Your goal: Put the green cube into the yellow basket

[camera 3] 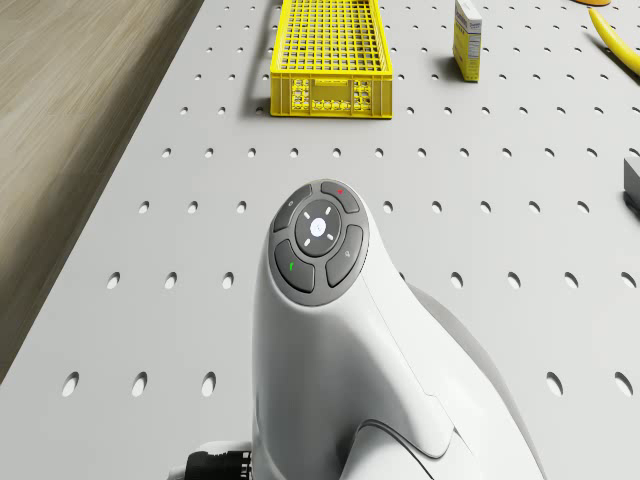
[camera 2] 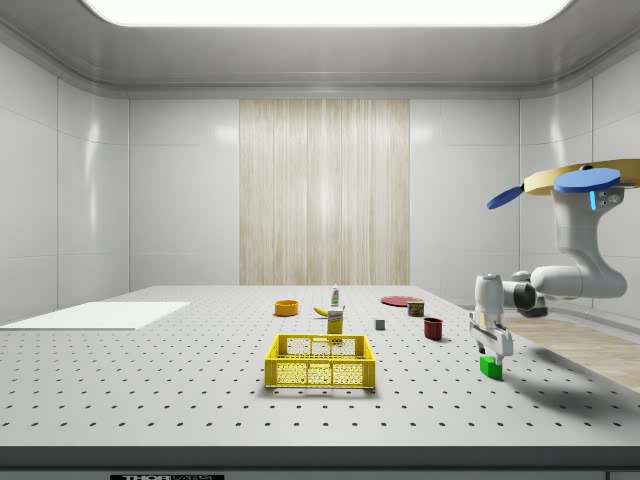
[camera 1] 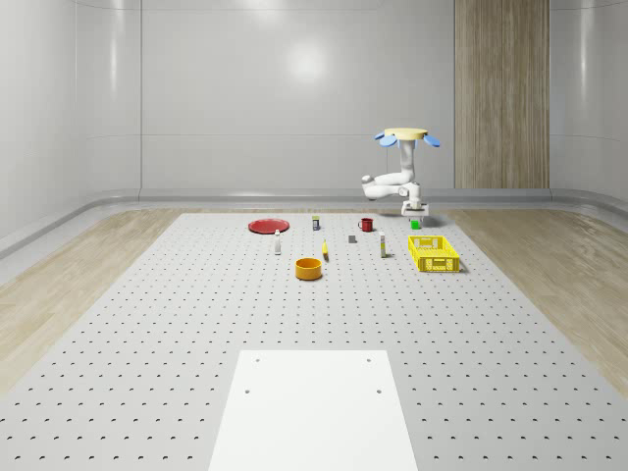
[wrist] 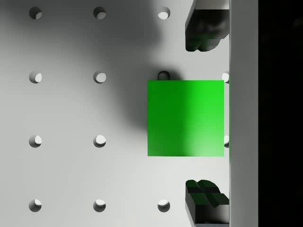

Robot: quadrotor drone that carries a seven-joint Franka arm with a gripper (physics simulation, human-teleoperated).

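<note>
Progress: nothing delivered yet; green cube (wrist: 185,118) sits on the bench (camera 1: 196,324), near the yellow basket (camera 1: 433,253) but outside it.
Drone: hovers (camera 1: 406,135) above the cube.
Pincer: (camera 2: 492,345) spread wide just above the cube, fingers (wrist: 203,196) flanking it, holding nothing.
Left: close, lift, carry, drop in.
Count: one cube, one basket, one red plate (camera 1: 268,226), one orange bowl (camera 1: 309,268), one red mug (camera 1: 366,225).

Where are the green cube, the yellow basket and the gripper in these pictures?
green cube (wrist: 185,118): wrist view, middle of its top face.
yellow basket (camera 2: 320,373): side view, near mesh wall.
gripper (camera 2: 495,350): side view, fingertips just above the cube.
</note>
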